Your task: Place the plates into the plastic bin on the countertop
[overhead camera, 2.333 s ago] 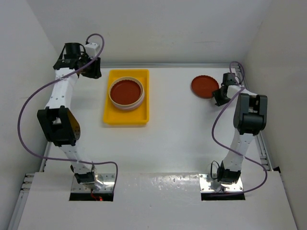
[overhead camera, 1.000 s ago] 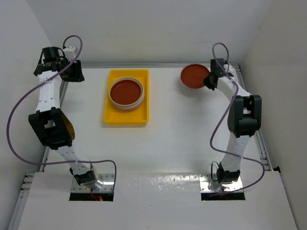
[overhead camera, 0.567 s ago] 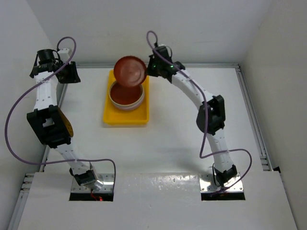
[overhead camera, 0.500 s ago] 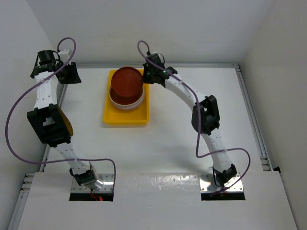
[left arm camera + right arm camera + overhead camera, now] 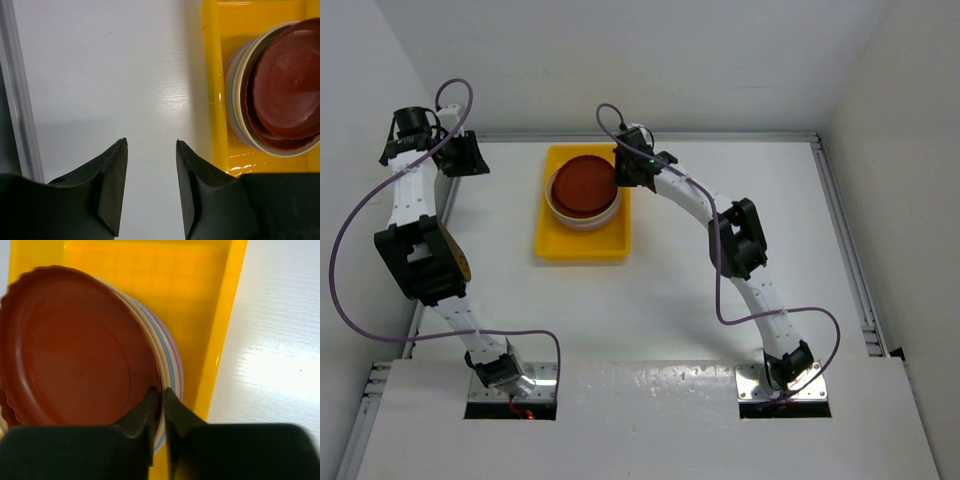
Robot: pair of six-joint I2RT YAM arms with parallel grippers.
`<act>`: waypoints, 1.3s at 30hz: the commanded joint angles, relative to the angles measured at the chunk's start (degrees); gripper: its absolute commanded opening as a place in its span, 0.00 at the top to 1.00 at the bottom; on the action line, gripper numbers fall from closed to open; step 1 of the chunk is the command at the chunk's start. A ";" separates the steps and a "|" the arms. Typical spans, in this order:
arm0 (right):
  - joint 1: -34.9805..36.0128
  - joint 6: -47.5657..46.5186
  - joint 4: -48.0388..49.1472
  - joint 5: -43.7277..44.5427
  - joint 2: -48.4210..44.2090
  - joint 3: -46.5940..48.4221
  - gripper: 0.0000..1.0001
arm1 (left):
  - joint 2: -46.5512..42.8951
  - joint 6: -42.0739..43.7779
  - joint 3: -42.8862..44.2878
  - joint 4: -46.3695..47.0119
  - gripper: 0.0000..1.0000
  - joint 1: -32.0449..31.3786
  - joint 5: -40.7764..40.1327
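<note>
Now our right pincer (image 5: 159, 390) pinches the top dark red plate (image 5: 75, 350) by its right rim, over the stack of plates (image 5: 235, 100).
We see that stack sitting inside the yellow bin (image 5: 582, 247), far and left of centre on the bench (image 5: 720, 300); our left pincer (image 5: 150, 145) hangs spread and empty, just left of the bin.

Top dark red plate (image 5: 75, 345) hides most stacked plates (image 5: 170, 367)

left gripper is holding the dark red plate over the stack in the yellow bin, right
No, the right gripper holds the dark red plate over the stack in the yellow bin, as the right wrist view shows.
</note>
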 commanded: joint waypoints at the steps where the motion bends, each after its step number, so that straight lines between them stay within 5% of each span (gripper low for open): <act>1: 0.61 -0.54 1.70 -0.16 -2.67 -0.27 0.86 | -1.77 -0.48 0.55 1.30 0.54 1.47 1.95; 6: 1.23 -1.42 2.76 -0.96 -2.32 0.44 0.70 | -1.77 -0.48 0.55 1.30 0.54 1.47 1.95; 16: 1.93 -5.37 3.37 1.77 -4.51 0.88 0.64 | -1.77 -0.48 0.55 1.30 0.54 2.00 2.48; 23: 0.27 -8.89 4.52 1.25 -12.50 -1.40 0.29 | -1.77 0.05 0.55 1.30 0.54 2.53 1.95; 26: -4.74 -8.98 7.50 -4.10 -23.64 -9.21 0.00 | -3.08 0.05 0.03 1.30 0.54 3.58 1.95; 31: -16.94 -8.98 4.01 -6.85 -36.14 -27.73 0.00 | -4.40 0.58 -2.78 1.30 0.54 5.16 1.34; 34: -22.76 -12.31 1.53 2.63 -47.02 -38.38 0.00 | -4.41 1.19 -5.15 1.30 0.54 5.16 -0.51; 37: -26.63 -15.31 5.03 11.57 -57.38 -60.82 0.00 | -3.71 1.19 -6.56 1.30 0.54 5.16 -1.30; 39: -30.66 -13.65 6.45 12.76 -64.60 -65.46 0.00 | -2.92 0.66 -6.57 1.83 0.54 5.16 -1.30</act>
